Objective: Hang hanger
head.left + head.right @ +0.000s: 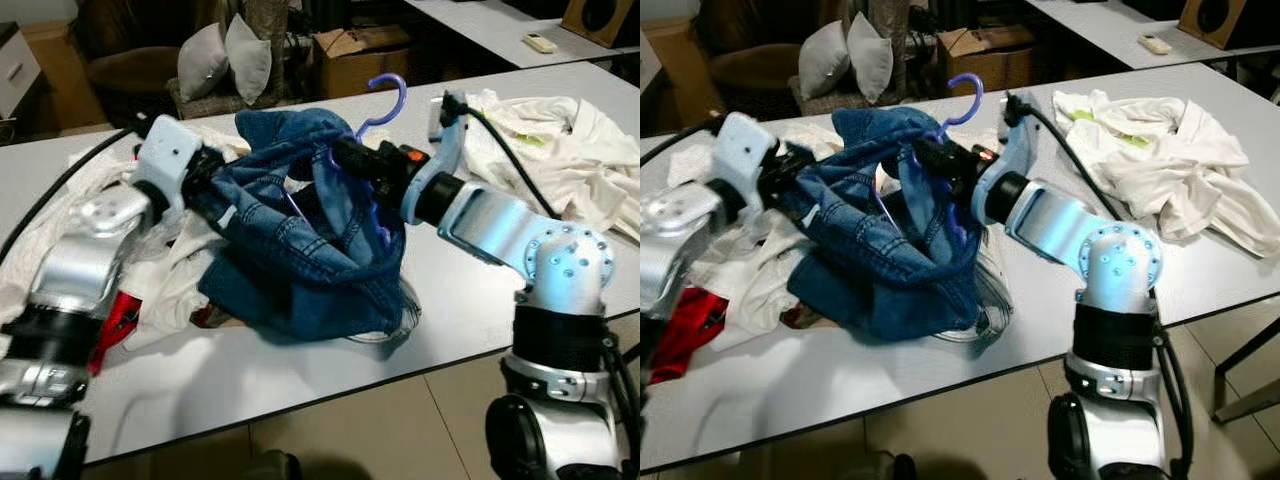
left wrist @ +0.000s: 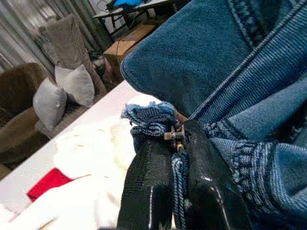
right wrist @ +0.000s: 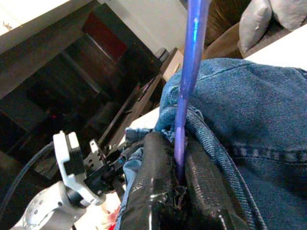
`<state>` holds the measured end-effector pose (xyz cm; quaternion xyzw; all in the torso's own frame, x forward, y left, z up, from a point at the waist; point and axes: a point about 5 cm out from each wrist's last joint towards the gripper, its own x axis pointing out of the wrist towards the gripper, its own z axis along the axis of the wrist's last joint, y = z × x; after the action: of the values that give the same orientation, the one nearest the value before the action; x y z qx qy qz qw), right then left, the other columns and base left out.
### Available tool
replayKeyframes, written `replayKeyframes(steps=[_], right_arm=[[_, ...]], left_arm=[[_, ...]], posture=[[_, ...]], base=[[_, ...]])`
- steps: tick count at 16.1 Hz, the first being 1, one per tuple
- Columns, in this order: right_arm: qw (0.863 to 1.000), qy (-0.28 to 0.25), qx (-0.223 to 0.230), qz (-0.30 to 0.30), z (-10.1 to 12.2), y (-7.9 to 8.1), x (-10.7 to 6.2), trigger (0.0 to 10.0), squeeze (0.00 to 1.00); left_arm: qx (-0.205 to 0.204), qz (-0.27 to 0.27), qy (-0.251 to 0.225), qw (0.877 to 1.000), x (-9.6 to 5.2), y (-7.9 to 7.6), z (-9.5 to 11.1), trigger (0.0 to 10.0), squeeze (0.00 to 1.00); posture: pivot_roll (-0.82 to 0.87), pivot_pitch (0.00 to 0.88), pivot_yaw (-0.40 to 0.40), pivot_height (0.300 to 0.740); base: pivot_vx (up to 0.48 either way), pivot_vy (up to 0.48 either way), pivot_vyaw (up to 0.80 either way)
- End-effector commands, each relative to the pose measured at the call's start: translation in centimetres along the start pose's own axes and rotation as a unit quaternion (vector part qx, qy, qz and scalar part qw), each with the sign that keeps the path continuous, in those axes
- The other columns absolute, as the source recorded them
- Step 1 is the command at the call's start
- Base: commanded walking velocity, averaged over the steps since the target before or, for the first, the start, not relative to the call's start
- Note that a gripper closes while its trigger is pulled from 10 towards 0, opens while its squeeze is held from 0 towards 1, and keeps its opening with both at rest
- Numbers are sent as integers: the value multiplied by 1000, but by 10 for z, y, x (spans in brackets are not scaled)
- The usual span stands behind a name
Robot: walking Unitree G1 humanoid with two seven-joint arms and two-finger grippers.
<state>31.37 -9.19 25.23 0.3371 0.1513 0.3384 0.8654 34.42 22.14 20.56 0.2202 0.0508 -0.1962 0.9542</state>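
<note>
Left eye view: silver arms lie nearest, reaching from both sides over the worktop [image 1: 330, 375]. Between them a denim garment [image 1: 300, 255] is held up, with a purple hanger [image 1: 385, 105] threaded inside; its hook pokes out above the denim.
Right eye view: white clothes [image 1: 1160, 160] lie well apart from the denim, on the robot's right; more white cloth and a red item [image 1: 685, 335] sit beside it on the left.
Left wrist view: left gripper [image 2: 180, 167] is clamped on a denim edge, probably to hold the opening taut.
Right wrist view: right gripper [image 3: 177, 182] pinches the hanger's stem, likely steering it into the garment.
</note>
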Motion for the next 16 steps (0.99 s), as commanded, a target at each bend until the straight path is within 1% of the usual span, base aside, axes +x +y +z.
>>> replayKeyframes(steps=[1, 2, 3, 4, 6, 7, 8, 9, 10, 11, 12, 13, 14, 15, 16], right_arm=[[985, -172, -24, -6, 58, 0, -37, 10000, 0], [983, -163, -76, -40, 54, -8, -36, 10000, 0], [977, -146, -139, -69, 48, -13, -31, 10000, 0], [969, -134, -191, -81, 42, -16, -23, 10000, 0], [958, -114, -251, -83, 29, -18, -8, 10000, 0], [952, -104, -273, -88, 18, -22, 5, 10000, 0], [951, -106, -273, -103, 14, -25, 11, 10000, 0], [947, -116, -275, -121, 9, -31, 20, 10000, 0], [946, -120, -277, -121, 6, -32, 23, 10000, 0], [945, -120, -283, -113, -1, -33, 30, 10000, 0], [950, -68, -294, -83, -23, -29, 42, 10000, 0], [948, -46, -304, -77, -31, -29, 45, 10000, 0], [947, -43, -308, -81, -39, -30, 48, 10000, 0], [951, -62, -290, -82, -40, -30, 49, 10000, 0], [953, -67, -283, -82, -40, -29, 50, 10000, 0]], left_arm=[[2, 62, 176, 982, -36, 32, -61, 0, 0], [-25, 33, 156, 987, -38, 30, -47, 0, 0], [-82, 18, 102, 991, -35, 29, -23, 549, 0], [-112, -1, 50, 992, -31, 27, 4, 588, 0], [-92, -13, -3, 996, -24, 27, 38, 353, 0], [-79, -17, -49, 996, -19, 27, 66, 0, 0], [-76, -22, -82, 993, -16, 27, 84, 0, 0], [-82, -29, -123, 989, -15, 25, 109, 0, 0], [-72, -29, -140, 987, -16, 24, 121, 0, 0], [-46, -22, -159, 986, -16, 25, 140, 0, 0], [81, 37, -156, 984, -16, 31, 158, 0, 0], [124, 49, -143, 981, -15, 32, 159, 0, 0], [232, 77, -82, 966, -13, 35, 152, 0, 0], [290, 79, -25, 954, -9, 36, 136, 0, 0], [303, 71, -3, 950, -7, 35, 127, 0, 0]], posture=[[-43, 0, 58, 740], [-43, 0, 58, 740], [-37, 0, 52, 740], [-30, 0, 50, 740], [-21, 0, 47, 740], [-16, 0, 47, 740], [-16, 0, 48, 740], [-16, 0, 49, 740], [-14, 0, 50, 740], [-13, 0, 53, 740], [-14, 0, 57, 740], [-15, 0, 58, 740], [-9, 0, 56, 740], [-10, 0, 55, 740], [-10, 0, 55, 740]], base=[[0, 0, 0], [0, 0, 0], [0, 0, 0], [0, 0, 0], [0, 0, 0], [0, 0, 0], [0, 0, 0], [0, 0, 0], [0, 0, 0], [0, 0, 0], [0, 0, 0], [0, 0, 0], [0, 0, 0], [0, 0, 0], [0, 0, 0]])
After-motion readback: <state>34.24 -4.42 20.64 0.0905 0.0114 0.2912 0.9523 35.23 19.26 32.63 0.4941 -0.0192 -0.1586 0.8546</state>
